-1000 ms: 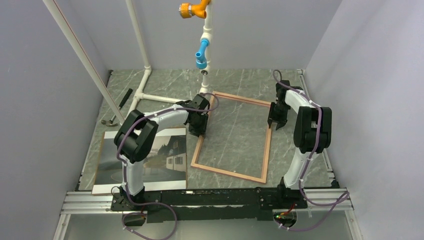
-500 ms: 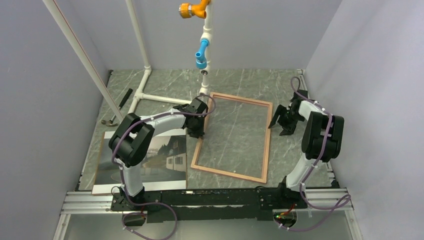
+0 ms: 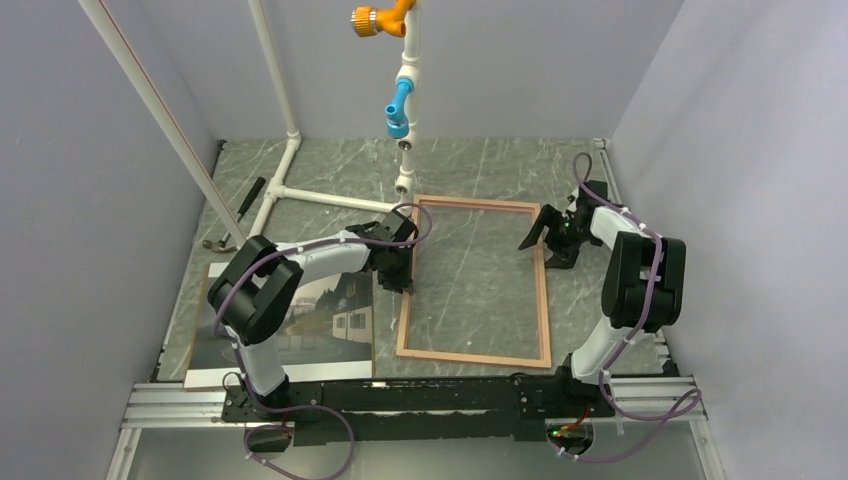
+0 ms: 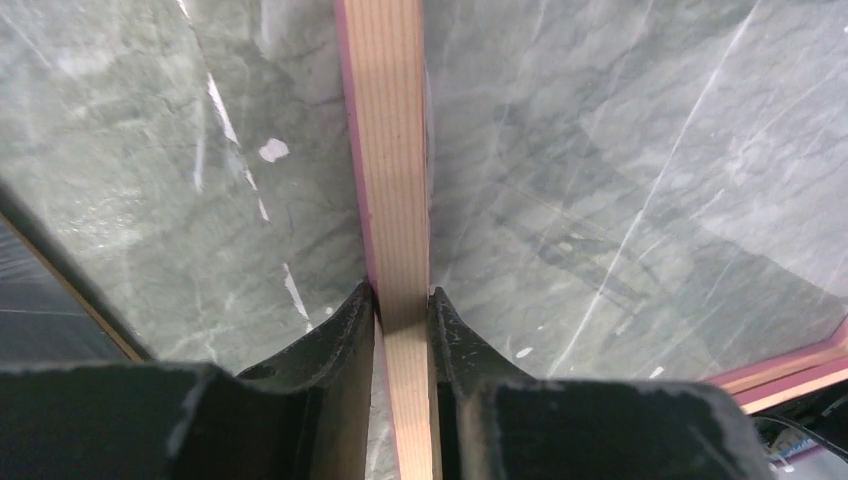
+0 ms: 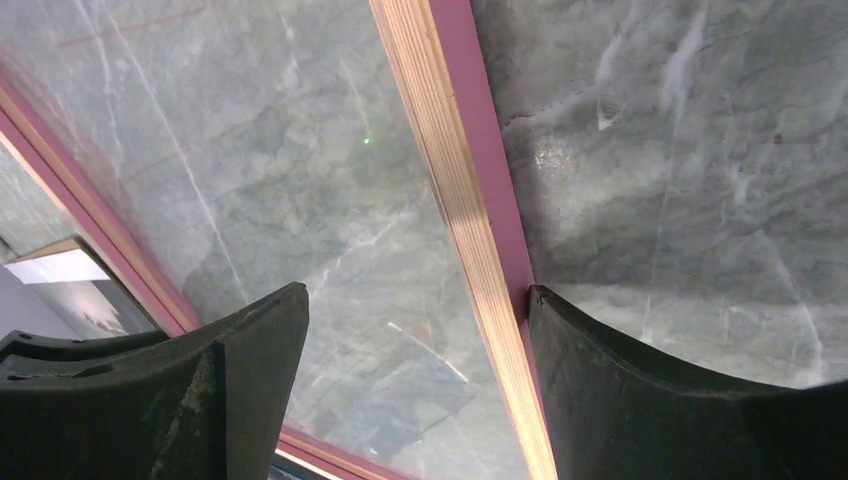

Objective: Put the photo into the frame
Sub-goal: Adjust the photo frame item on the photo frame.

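Observation:
The frame [image 3: 545,300] lies flat on the marble table with its tan wood reverse up and pink edges showing. My left gripper [image 3: 403,276] is shut on its left rail [image 4: 395,200], the fingers [image 4: 345,330] pressed on both sides of the wood. My right gripper [image 3: 548,240] is open at the frame's right rail near the far corner; the rail [image 5: 470,200] runs between the jaws, next to the right finger [image 5: 640,390]. The photo [image 3: 330,315], a white house under a grey sky, lies on a brown board left of the frame, partly under my left arm.
A white pipe stand [image 3: 300,140] with blue and orange fittings [image 3: 398,105] rises at the back, its base just beyond the frame's far left corner. A hammer [image 3: 232,222] lies at the far left. Grey walls close in on both sides.
The frame has turned and slid toward the near edge and now lies square to the table. My left gripper moved nearer with its rail. My right gripper let go and now hangs open over the right rail.

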Controlling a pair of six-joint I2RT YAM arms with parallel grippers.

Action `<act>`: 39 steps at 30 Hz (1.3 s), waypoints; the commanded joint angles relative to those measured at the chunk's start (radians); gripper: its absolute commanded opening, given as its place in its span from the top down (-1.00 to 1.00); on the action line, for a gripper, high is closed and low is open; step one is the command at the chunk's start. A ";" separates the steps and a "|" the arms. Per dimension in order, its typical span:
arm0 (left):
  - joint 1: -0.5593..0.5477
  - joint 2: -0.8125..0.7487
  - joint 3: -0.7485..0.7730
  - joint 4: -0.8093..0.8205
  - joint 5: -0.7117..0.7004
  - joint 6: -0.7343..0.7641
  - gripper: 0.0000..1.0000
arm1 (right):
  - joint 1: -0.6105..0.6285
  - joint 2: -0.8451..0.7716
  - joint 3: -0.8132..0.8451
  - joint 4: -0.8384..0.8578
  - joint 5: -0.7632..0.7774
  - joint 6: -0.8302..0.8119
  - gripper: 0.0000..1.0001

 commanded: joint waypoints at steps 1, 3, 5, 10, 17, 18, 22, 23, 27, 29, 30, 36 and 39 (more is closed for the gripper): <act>-0.034 -0.023 0.003 0.019 0.099 -0.039 1.00 | -0.002 -0.054 0.013 0.011 -0.029 0.026 -0.64; -0.036 -0.018 0.005 0.021 0.099 -0.038 1.00 | 0.000 -0.046 0.020 0.004 0.038 0.016 -0.62; -0.037 -0.012 0.006 0.021 0.096 -0.036 1.00 | 0.004 -0.025 0.041 -0.011 0.118 0.007 -0.56; -0.041 0.005 0.012 0.007 0.080 -0.026 1.00 | 0.053 0.060 0.143 -0.069 0.248 -0.009 -0.31; -0.040 0.003 0.022 -0.009 0.069 -0.020 0.57 | 0.099 0.108 0.190 -0.109 0.335 -0.001 0.60; -0.040 -0.001 0.019 -0.007 0.069 -0.020 0.30 | 0.097 0.105 0.190 -0.111 0.339 -0.003 0.72; -0.040 -0.002 0.024 -0.013 0.068 -0.015 -0.19 | 0.097 0.076 0.192 -0.120 0.329 -0.013 0.94; -0.041 -0.001 0.030 -0.020 0.064 -0.012 -0.27 | 0.096 0.066 0.193 -0.120 0.317 -0.016 0.99; -0.040 -0.027 0.038 -0.026 0.029 0.005 -0.47 | 0.086 0.044 0.200 -0.124 0.260 -0.022 1.00; -0.040 -0.053 0.043 -0.027 0.005 0.016 -0.49 | 0.076 0.038 0.200 -0.124 0.243 -0.022 1.00; -0.041 -0.067 0.047 -0.029 -0.006 0.022 -0.49 | 0.072 0.034 0.195 -0.123 0.238 -0.022 1.00; -0.070 -0.122 0.098 -0.050 -0.062 0.042 -0.38 | 0.039 -0.001 0.170 -0.119 0.257 -0.012 1.00; -0.102 -0.091 0.160 -0.085 -0.091 0.050 -0.32 | 0.015 -0.024 0.141 -0.101 0.247 -0.002 0.89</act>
